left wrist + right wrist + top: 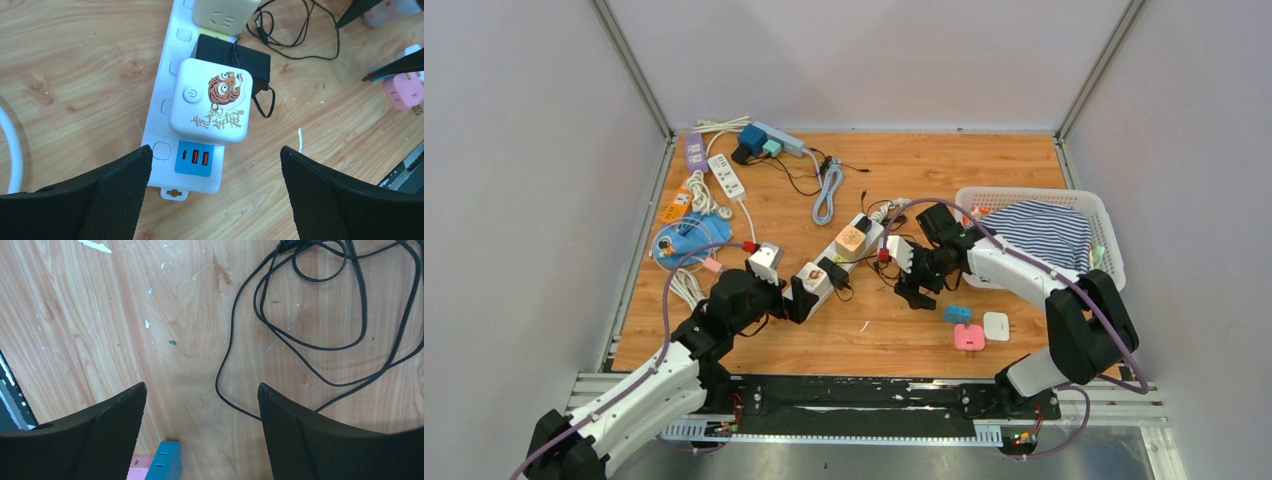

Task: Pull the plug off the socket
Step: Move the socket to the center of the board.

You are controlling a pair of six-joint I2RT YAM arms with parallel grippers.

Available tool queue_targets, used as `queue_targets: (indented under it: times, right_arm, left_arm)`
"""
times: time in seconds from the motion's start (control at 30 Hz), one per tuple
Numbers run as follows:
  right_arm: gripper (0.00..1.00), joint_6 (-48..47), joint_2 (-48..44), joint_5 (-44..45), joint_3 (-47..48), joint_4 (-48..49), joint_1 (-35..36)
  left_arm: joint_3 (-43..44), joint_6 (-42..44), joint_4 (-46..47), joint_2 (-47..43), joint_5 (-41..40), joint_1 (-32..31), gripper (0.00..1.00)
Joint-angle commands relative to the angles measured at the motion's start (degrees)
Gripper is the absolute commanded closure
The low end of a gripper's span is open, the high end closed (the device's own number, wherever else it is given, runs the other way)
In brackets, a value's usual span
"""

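Observation:
A white power strip (161, 107) lies slantwise on the wooden table, its blue USB panel at the near end. A white square plug with a tiger picture (212, 100) sits in the socket nearest that end. Behind it come a black adapter (245, 57) and a beige plug (225, 15). My left gripper (215, 150) is open, hovering just short of the strip's end (814, 285) with its fingers wide to either side. My right gripper (201, 386) is open over bare wood beside a thin black cable (300, 340), right of the strip (916, 292).
Loose blue (958, 313), pink (969, 338) and white (996, 326) plugs lie near the right gripper. A white basket (1109, 240) holding striped cloth stands at the right. Several other power strips and cables (724, 175) crowd the back left corner.

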Motion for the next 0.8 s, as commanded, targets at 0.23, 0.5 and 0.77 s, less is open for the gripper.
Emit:
queue_targets:
  times: [0.23,0.5,0.77]
  right_arm:
    - [0.17,-1.2,-1.8,-4.9,1.7,-4.3,0.9]
    - [0.16,-1.2,-2.4,-5.7,1.7,-4.6,0.9]
    - [0.16,-0.7,-3.0,-7.5,2.0,-5.0,0.9]
  left_arm:
    - [5.6,1.1,0.3,12.2,-0.9,-0.3,0.04]
    - [8.7,2.6,0.3,16.5,-0.6,-1.0,0.19]
    - [10.1,2.5,0.3,20.6,-0.4,-1.5,0.45]
